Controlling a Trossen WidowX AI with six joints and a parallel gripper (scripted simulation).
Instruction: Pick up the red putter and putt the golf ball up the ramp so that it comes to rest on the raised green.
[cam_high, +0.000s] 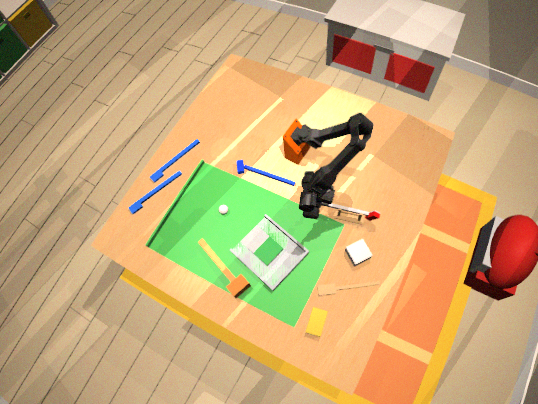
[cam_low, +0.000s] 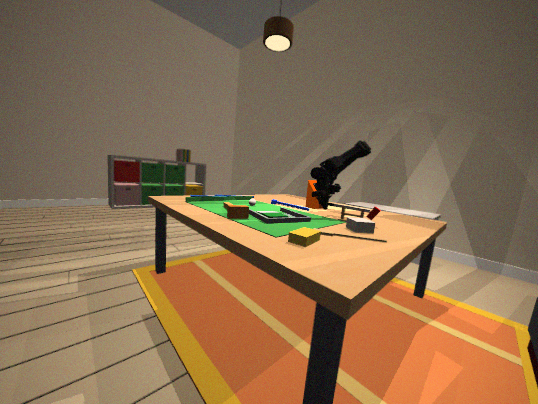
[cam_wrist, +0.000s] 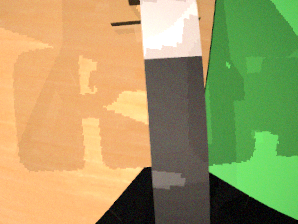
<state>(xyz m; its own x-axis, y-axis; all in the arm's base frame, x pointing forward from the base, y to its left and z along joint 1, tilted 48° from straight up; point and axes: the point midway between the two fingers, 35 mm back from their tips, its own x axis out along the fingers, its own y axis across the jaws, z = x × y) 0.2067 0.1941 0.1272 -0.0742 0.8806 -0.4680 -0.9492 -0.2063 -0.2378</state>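
Gripper: your gripper (cam_high: 311, 212) (cam_low: 325, 206) (cam_wrist: 169, 175) is closed down on the red putter (cam_high: 350, 209) (cam_wrist: 175, 110), its fingers nearly together with the shaft between them.
Grip point: you have the dark grey end of the shaft (the white part begins further along, toward the head).
Fingers: in the wrist view the black fingers meet the shaft from both sides; the pads themselves are hidden.
Putter head: the red head (cam_high: 373, 215) (cam_low: 374, 213) sits at the far end of the shaft, away from your gripper, tilted in the exterior view.
Putter rest: the shaft lies across a small wooden stand (cam_high: 349, 218) (cam_low: 353, 209) beside the green mat (cam_high: 215, 185) (cam_low: 280, 231) (whether it touches the stand, you cannot tell).
Golf ball: your white ball (cam_high: 223, 209) (cam_low: 252, 202) is on the mat, well apart from the gripper and off the raised green (cam_high: 269, 251) (cam_low: 276, 214).
Ramp frame: the grey sloped frame (cam_high: 272, 283) (cam_low: 300, 219) surrounds that green square.
Blue putter: one blue putter (cam_high: 267, 175) (cam_low: 291, 205) lies near your gripper, apart from it.
White block: it (cam_high: 358, 252) (cam_low: 360, 225) stands on the table (cam_high: 400, 165) (cam_low: 340, 270), near the red head.
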